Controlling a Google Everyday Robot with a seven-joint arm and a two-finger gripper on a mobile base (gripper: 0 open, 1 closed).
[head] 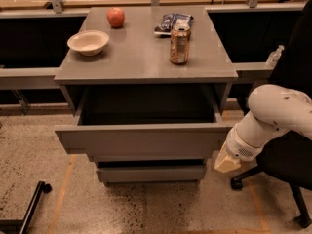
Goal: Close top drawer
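Pushing seems half done: the top drawer [141,139] is partly out. The gripper [228,161], lower right, must be driven inward; its grip cannot be told.

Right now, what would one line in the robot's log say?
top drawer: partly open | gripper: low, beside its front's right end | on cabinet: bowl, apple, can

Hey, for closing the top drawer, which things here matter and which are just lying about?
Belongs to the job: top drawer, partly open; gripper, beside its front's right end.
Just lying about: bowl, apple, drink can and snack bag, all on the cabinet top.
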